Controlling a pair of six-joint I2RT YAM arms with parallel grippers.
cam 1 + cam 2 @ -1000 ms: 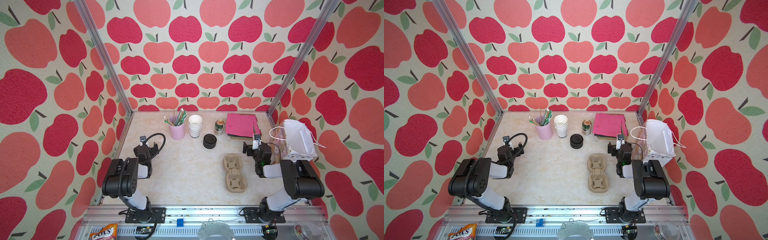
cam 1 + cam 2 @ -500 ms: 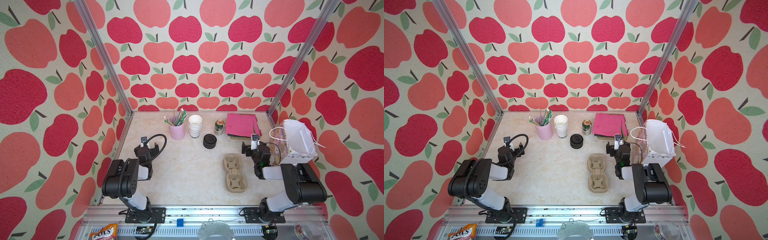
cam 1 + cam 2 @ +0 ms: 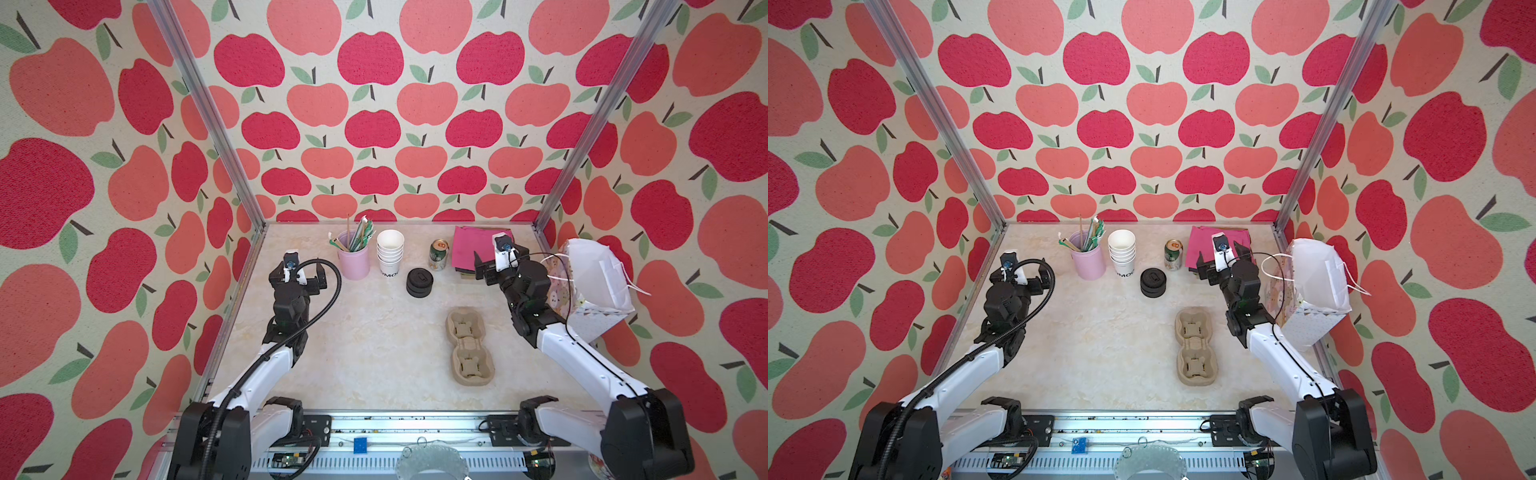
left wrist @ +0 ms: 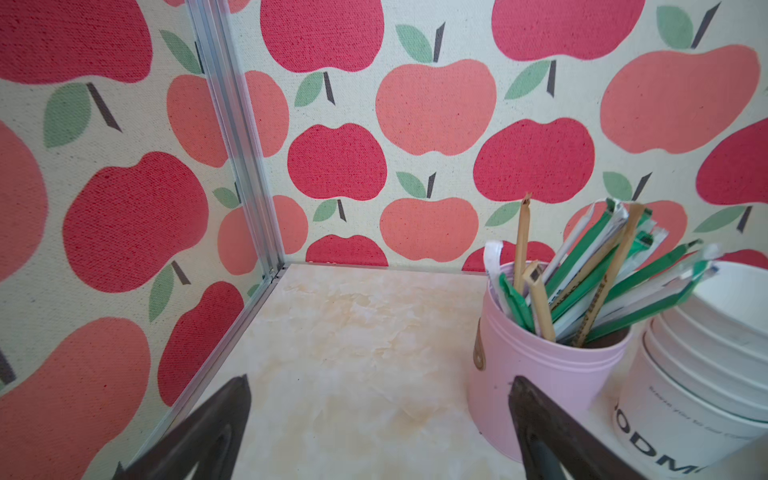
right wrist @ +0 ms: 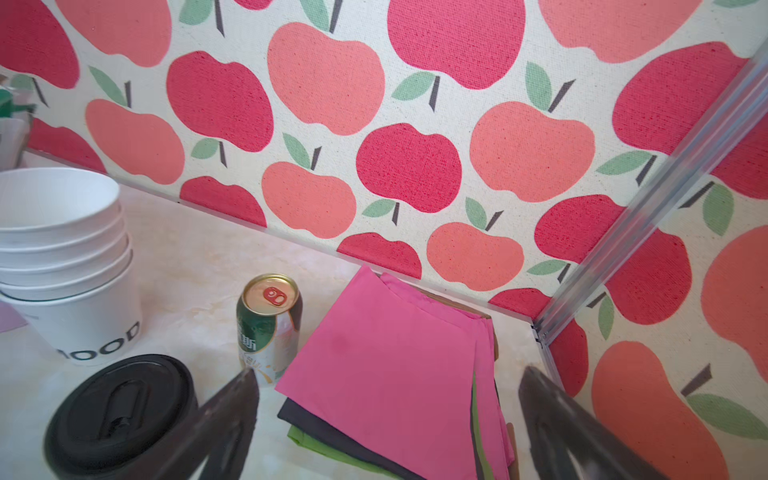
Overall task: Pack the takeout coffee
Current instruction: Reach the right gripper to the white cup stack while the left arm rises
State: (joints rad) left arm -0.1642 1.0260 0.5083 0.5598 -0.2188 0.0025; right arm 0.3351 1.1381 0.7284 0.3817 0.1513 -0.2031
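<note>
Both pincers are hanging spread wide and gripping nothing: the left pincer (image 3: 297,277) at centre-left, the right pincer (image 3: 498,261) by the pink napkins (image 3: 473,248) at right. The stacked white cups (image 3: 390,253) at upper centre are showing "OOD" in the right wrist view and "ODM" in the left. The green can (image 3: 438,254) is bearing Chinese characters. Black lids (image 3: 419,282) are sitting below it. A lidded takeout coffee cannot be made out.

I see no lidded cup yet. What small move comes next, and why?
Probably ease the open, empty left gripper toward the stack of lidless white paper cups: the round black plastic lids lie stacked apart, so a coffee needs assembling first.
</note>
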